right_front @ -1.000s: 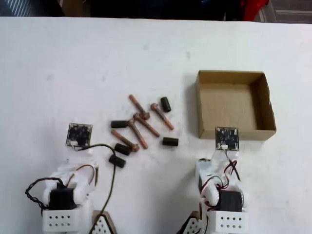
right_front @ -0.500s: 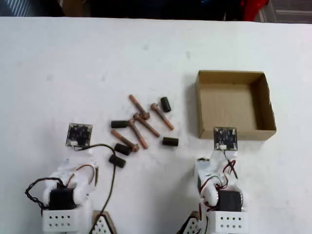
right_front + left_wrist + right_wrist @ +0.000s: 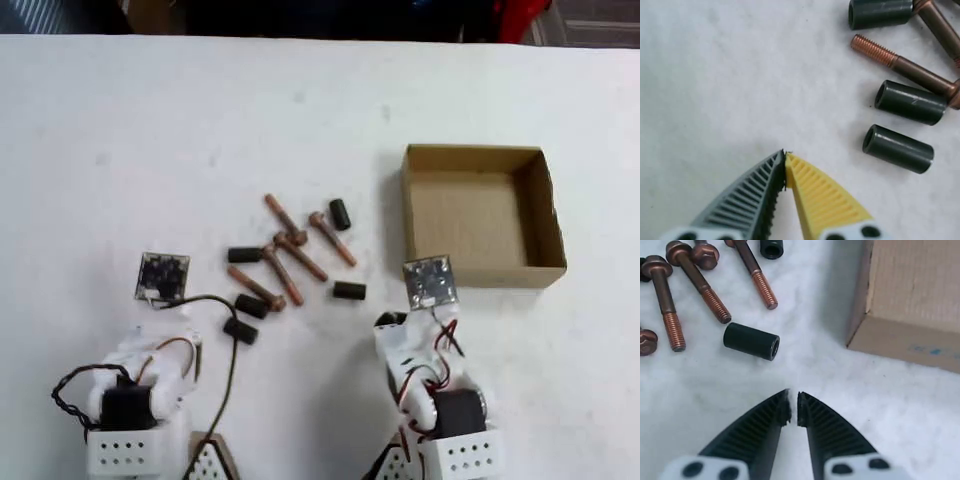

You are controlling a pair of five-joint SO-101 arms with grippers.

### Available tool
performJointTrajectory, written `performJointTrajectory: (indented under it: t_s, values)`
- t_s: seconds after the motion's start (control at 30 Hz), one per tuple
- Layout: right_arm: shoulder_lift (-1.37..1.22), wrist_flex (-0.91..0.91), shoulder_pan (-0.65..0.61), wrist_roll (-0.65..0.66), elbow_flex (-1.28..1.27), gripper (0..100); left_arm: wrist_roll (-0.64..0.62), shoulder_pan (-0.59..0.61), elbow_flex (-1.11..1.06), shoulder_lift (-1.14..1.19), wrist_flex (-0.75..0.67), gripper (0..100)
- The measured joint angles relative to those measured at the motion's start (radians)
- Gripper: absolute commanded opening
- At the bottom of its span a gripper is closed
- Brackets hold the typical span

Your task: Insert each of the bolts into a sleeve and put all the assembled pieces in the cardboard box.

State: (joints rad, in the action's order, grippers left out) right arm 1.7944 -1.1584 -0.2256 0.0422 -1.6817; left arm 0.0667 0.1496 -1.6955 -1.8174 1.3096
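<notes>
High view: your cardboard box stands open-topped on the white tabletop, on the right arm's side. The copper-coloured bolts lie loose in a cluster near the middle, several crossing one another. Five black sleeves are scattered around them, each separate from the bolts. The left arm sits at the near edge beside the cluster, and the right arm has its wrist just beside the box's near corner. Left wrist view: your left tool is closed, grey and yellow tips touching, gripping nothing and poised over bare tabletop. Three sleeves lie on their sides nearby. One threaded bolt rests against the middle sleeve. Right wrist view: your right tool is closed to a thin slit and holds nothing. One lone sleeve lies on its side near the tips, between the bolts and the box corner. The box wall stands apart from the tool.
</notes>
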Motion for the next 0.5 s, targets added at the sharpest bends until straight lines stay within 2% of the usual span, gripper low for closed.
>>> performJointTrajectory:
  t_s: [0.5]
  values:
    - [0.000,-0.091,-0.003,0.000,0.000,1.8,0.000,0.000,0.000,0.000,0.000,2]
